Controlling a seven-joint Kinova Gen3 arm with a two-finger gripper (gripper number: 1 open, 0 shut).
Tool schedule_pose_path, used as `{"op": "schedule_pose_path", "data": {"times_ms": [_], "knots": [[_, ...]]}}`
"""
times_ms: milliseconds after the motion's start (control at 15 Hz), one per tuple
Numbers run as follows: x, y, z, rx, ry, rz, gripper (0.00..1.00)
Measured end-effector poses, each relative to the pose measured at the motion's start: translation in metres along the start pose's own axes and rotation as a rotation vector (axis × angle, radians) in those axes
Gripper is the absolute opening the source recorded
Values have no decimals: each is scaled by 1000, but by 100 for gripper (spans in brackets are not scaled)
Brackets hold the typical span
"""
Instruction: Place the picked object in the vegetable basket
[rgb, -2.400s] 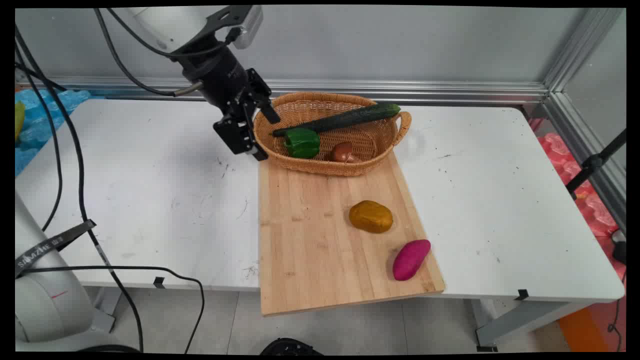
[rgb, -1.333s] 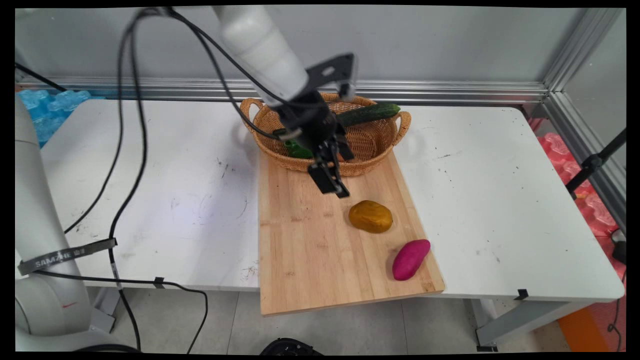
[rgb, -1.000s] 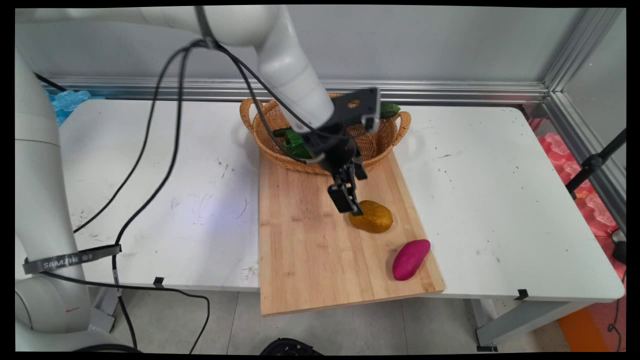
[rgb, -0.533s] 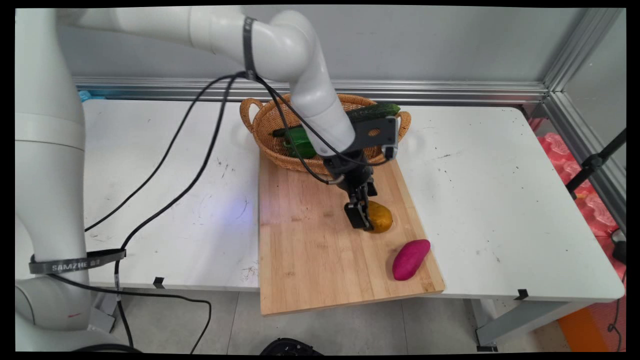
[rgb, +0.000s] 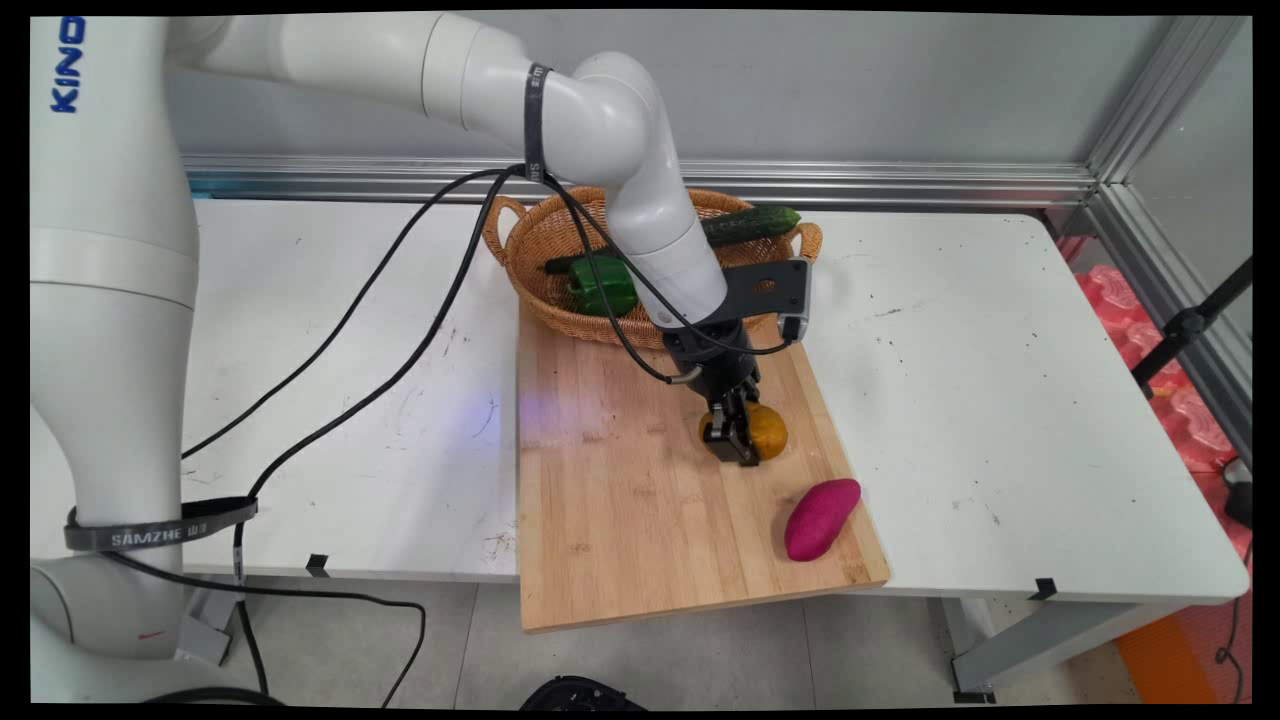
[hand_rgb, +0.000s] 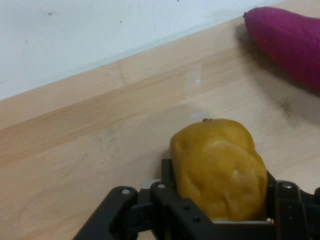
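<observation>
Currently reads, from left to right, as follows.

- Shows black cables (rgb: 380, 300) trailing over the left half of the white bench (rgb: 250, 400).
- Shows a wooden cutting board (rgb: 620, 500) at mid-bench, overhanging the bench's near edge.
- Shows a wicker basket (rgb: 520, 270) sitting across the board's far edge. Holds a green pepper (rgb: 603, 287) and a cucumber (rgb: 750, 222) propped up toward the right rim.
- Places the gripper (rgb: 735, 450) over the right half of the board, about midway along it, narrowed onto a yellow potato (rgb: 770, 430). Has one finger pressed to each flank, with the potato filling the gap in the hand view.
- Looks to be seated on the board rather than lifted, though contact underneath is hidden.
- Locates a purple sweet potato (rgb: 822, 518) near the board's near right corner, apart from the yellow potato.

Handling, as a judgement:
- Treat the yellow potato as firm, rounded, fairly light and smooth-skinned, so liable to roll or to squirt out of a shallow pinch.
- Take hold across the short axis at the widest part, fingers set low on the flanks.
- Avoid the tapered ends.

Against the frame half a second back:
- Sits slightly lower and further right, astride the yellow potato instead of standing at its left side.
- Leaves the yellow potato, purple sweet potato, wicker basket and its contents in the same places.
</observation>
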Motion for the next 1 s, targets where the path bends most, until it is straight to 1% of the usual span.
{"op": "schedule_pose_path", "data": {"times_ms": [333, 533, 733, 867, 1000], "knots": [[-1, 2, -28, 6, 20, -4, 0], [-2, 5, -62, 29, 44, -37, 0], [-5, 5, -99, 73, 74, -104, 0], [-12, 2, -128, 121, 94, -170, 0], [-20, -4, -147, 160, 105, -227, 0]]}}
